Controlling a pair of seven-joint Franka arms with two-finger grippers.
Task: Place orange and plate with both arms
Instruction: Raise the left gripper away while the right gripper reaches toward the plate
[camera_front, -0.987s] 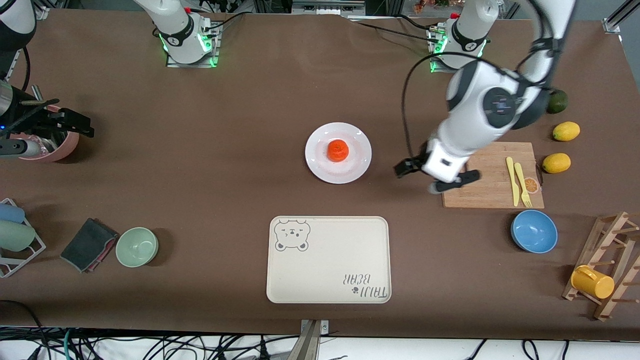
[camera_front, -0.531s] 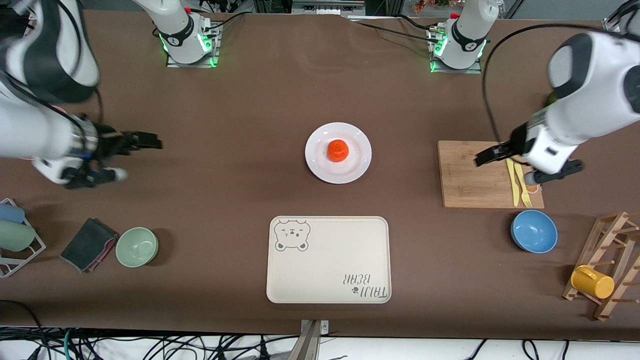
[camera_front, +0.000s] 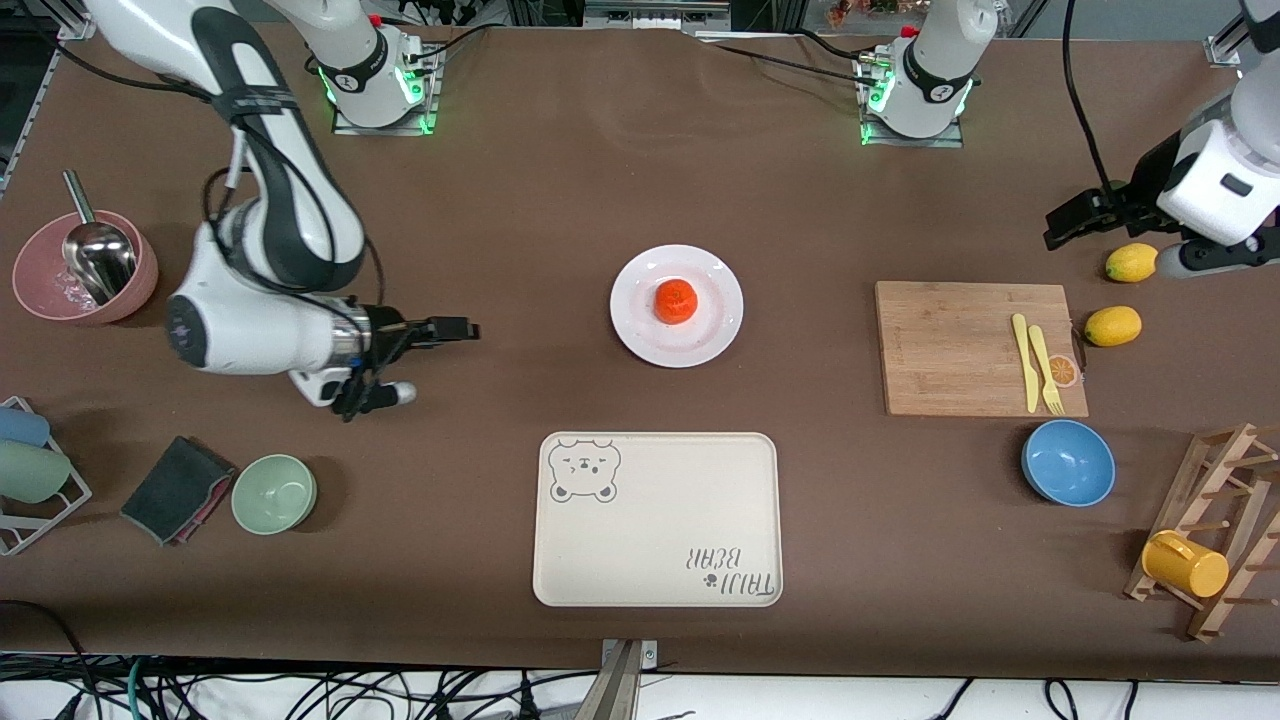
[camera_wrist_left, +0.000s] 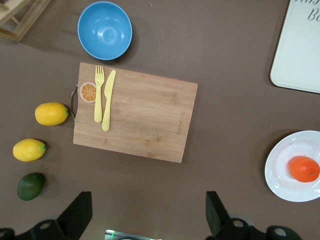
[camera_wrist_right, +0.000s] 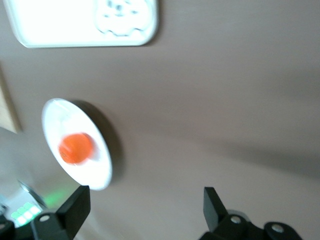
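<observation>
The orange (camera_front: 676, 300) lies on the white plate (camera_front: 640, 340) in the middle of the table. My right gripper (camera_front: 425, 360) is open and empty, over bare table between the plate and the right arm's end, its fingers pointing at the plate. My left gripper (camera_front: 1125, 240) is open and empty, over the table by the lemons at the left arm's end. The left wrist view shows the orange (camera_wrist_left: 304, 168) on the plate (camera_wrist_left: 280, 175), well away from its gripper (camera_wrist_left: 147, 217). The right wrist view shows the orange (camera_wrist_right: 76, 148) on the plate (camera_wrist_right: 97, 172), close to its gripper (camera_wrist_right: 146, 210).
A cream bear-print tray (camera_front: 657, 520) lies nearer the camera than the plate. A cutting board (camera_front: 950, 345) with a yellow knife and fork, two lemons (camera_front: 1112, 326), a blue bowl (camera_front: 1068, 462) and a cup rack (camera_front: 1215, 530) are at the left arm's end. A green bowl (camera_front: 274, 493), a cloth (camera_front: 178, 488) and a pink bowl (camera_front: 40, 290) are at the right arm's end.
My right gripper has swung in from the right arm's end toward the plate. My left gripper has drawn away from the plate, over the cutting board, to the lemons. The orange and plate have not moved.
</observation>
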